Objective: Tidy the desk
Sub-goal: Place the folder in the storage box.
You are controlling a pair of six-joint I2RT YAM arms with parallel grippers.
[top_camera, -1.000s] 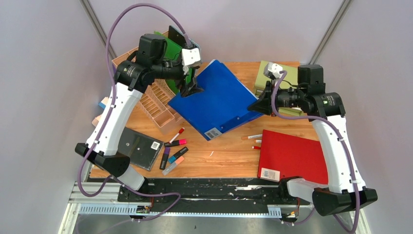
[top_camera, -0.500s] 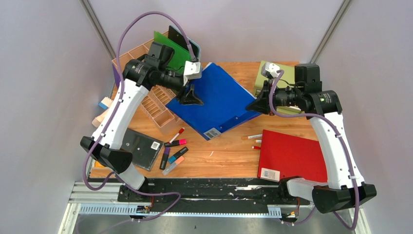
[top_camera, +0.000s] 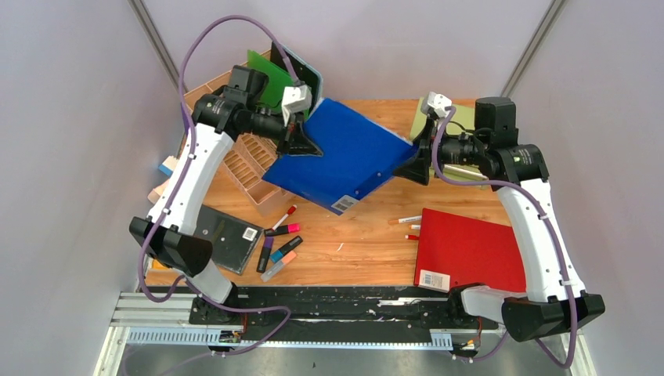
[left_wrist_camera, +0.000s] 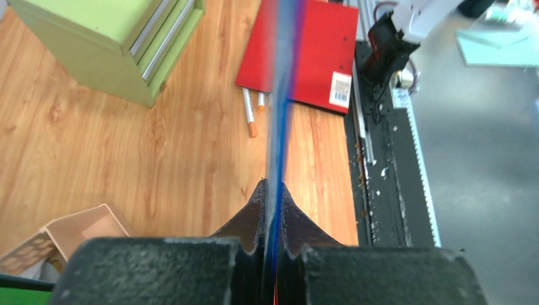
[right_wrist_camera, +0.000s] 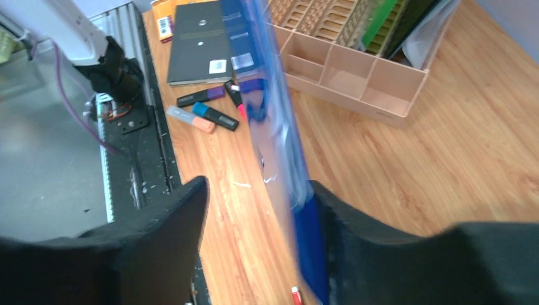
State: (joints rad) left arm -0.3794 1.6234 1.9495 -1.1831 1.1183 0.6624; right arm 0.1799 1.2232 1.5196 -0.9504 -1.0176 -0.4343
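Left gripper [left_wrist_camera: 272, 190] was pinched tight on one edge of the blue folder [top_camera: 344, 157], holding it tilted above the desk [top_camera: 360, 243]. Right gripper [right_wrist_camera: 257, 187] sat at the folder's opposite corner with its jaws spread. The folder edge ran between them, close against one finger and with a gap to the other. Ahead of the left gripper, on the desk: green drawer cabinet [left_wrist_camera: 108, 44], red folder [left_wrist_camera: 318, 51]. Ahead of the right gripper: wooden organizer tray [right_wrist_camera: 356, 70], markers [right_wrist_camera: 203, 108], black notebook [right_wrist_camera: 197, 44].

A folder [top_camera: 344, 157] hangs over the desk [top_camera: 352, 251], an organizer [top_camera: 247, 168] back left, a drawer cabinet [top_camera: 463, 116] back right, markers [top_camera: 279, 243] front left.
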